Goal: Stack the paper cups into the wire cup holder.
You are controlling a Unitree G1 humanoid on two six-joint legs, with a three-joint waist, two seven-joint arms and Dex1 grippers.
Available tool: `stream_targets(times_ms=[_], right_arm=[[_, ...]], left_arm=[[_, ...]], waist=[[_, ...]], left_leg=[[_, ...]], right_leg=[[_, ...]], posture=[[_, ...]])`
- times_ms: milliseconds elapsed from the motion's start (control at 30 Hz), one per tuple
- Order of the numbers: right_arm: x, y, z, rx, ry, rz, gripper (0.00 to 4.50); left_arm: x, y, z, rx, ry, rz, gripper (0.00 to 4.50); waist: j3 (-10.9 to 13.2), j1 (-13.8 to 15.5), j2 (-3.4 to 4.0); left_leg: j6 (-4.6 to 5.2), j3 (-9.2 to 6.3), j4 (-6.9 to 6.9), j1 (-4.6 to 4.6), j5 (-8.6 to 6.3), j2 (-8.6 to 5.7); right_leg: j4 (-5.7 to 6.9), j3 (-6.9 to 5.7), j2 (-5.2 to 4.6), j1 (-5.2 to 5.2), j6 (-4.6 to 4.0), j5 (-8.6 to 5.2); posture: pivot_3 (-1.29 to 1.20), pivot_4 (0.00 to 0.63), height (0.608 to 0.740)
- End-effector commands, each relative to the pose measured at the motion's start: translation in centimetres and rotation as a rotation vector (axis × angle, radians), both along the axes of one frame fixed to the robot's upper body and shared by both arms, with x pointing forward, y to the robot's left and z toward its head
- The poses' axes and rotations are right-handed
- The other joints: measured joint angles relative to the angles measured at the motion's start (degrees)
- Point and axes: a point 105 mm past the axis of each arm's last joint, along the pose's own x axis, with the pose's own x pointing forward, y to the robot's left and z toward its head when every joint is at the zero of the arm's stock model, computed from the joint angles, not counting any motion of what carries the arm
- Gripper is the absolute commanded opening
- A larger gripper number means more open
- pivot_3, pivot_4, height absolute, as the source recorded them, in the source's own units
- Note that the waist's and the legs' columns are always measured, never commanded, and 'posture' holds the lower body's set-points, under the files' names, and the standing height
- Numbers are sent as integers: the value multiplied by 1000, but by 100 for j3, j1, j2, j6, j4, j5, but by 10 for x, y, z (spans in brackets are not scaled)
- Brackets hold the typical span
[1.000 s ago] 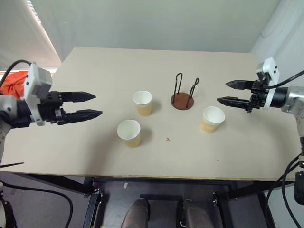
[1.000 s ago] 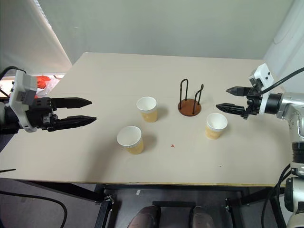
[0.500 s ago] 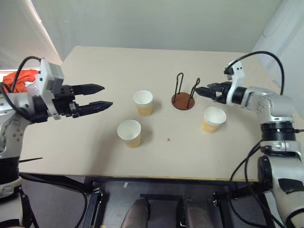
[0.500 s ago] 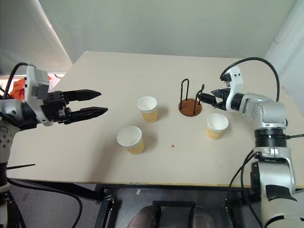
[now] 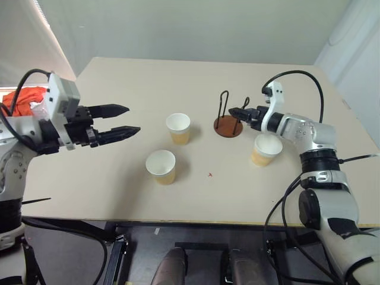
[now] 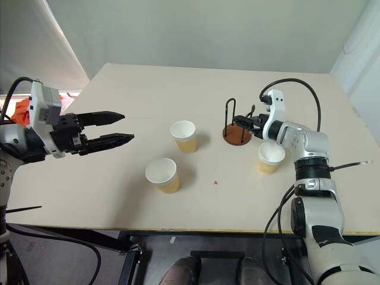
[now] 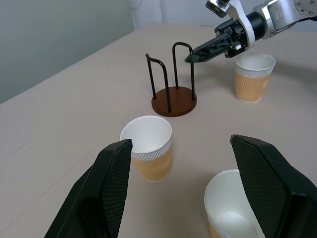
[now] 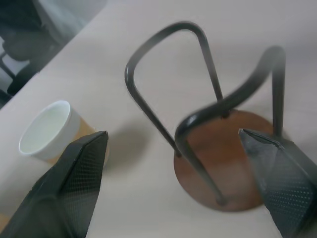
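**Table surface: holder plus three loose cups**

Light beige table, matte top, dark frame under the near edge.

Standing directly on it:
- wire cup holder: reddish-brown disc base, two black wire loops upright, right of centre, holding no cup.
- paper cups, all upright, mouths up, none nested:
  - one just left of the holder, apart from it.
  - one nearer the front edge, left of centre, close to the first but not touching.
  - one right of the holder and slightly nearer, just beside the base, apart from it.
- small red speck between the front cup and the right cup.
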Motion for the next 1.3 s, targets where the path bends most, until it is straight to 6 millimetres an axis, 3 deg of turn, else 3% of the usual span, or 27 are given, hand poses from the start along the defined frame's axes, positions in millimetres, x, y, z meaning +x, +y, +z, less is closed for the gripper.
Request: stream_targets(times_ms=[33,200,333,533,700,933,1133,1300], right_arm=[[4,0,26,51,-78,-16,2873],[5,-3,28,29,-86,-18,1072],[-1,-6,29,38,-68,21,40],[-25,5,19,4,-36,153,40],[-44,18,30,33,-40,199,40],[-100,28,25,7,-23,347,40],[-153,26,4,-83,21,506,40],[-157,30,-5,-97,11,499,40]], left_arm=[[-5,1,13,22,-57,14,3491],[-5,1,12,28,-57,18,3491],[-5,-3,12,27,-47,-9,3491],[-7,-9,17,48,-34,-74,3491],[-6,-13,20,65,-35,-108,3491],[-21,-27,15,100,9,-244,3491],[-34,-32,6,161,64,-338,3491],[-35,-36,3,175,79,-372,3491]], waist=[[0,11,0],[0,8,0],[0,12,0],[0,8,0],[0,-18,0],[-1,-16,-2],[-5,37,-8],[-6,-2,-11]], left_leg=[[-1,0,0,0,0,0],[-1,0,0,-1,0,0],[-1,0,0,-3,0,0],[-1,0,1,-6,0,0],[-2,0,1,-3,6,0],[35,-1,6,-10,33,0],[-9,0,14,-26,52,-5],[6,3,13,-18,43,-2]], right_leg=[[0,0,0,0,0,0],[0,0,0,0,-1,0],[-1,0,0,-1,-1,0],[-3,-3,0,-1,-1,0],[0,-3,-1,-1,0,1],[-6,-6,2,0,1,1],[-20,-4,1,3,11,-2],[-16,-3,2,3,20,3]], posture=[[0,150,740],[0,150,740],[0,150,740],[0,150,740],[0,150,740],[0,150,740],[0,150,740],[0,150,740]])
